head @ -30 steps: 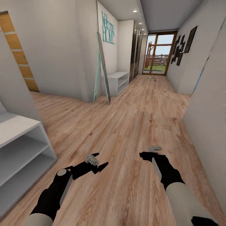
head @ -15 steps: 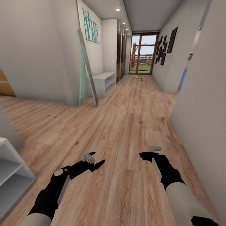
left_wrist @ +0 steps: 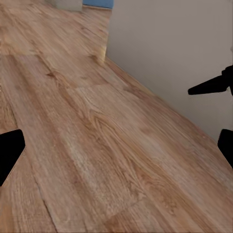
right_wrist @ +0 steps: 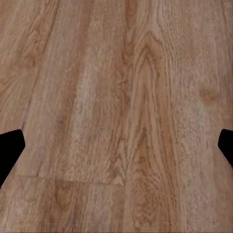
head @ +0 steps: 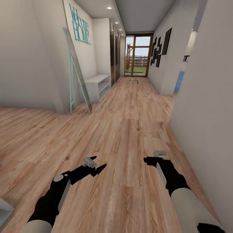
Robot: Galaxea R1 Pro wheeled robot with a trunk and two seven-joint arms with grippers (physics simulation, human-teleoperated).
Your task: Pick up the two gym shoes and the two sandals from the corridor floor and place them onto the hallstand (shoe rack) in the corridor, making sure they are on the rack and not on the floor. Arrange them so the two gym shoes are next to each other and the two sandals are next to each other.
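Note:
Far down the corridor, small pale shoe-like shapes [head: 133, 80] lie on the wood-plank corridor floor [head: 129, 129] before the glass door; they are too small to tell gym shoes from sandals. The light grey hallstand [head: 96, 85] stands against the left wall, its compartments open. My left gripper [head: 100, 162] hangs open low over bare planks, fingers [left_wrist: 9, 151] apart with nothing between them. My right gripper [head: 147, 159] is also open and empty, with wood grain between its fingertips [right_wrist: 10, 145].
A teal-framed mirror [head: 77, 76] leans on the left wall before the hallstand. A tall dark wardrobe [head: 112, 53] stands beyond it. A white wall [head: 207, 97] runs close on my right. A corner of a white shelf unit [head: 4, 208] sits at my near left.
The whole view has swung and advanced along the corridor, so the near white shelf unit has slid almost out at the left. The right arm keeps the same pose and the left has shifted slightly to the left, grippers still open.

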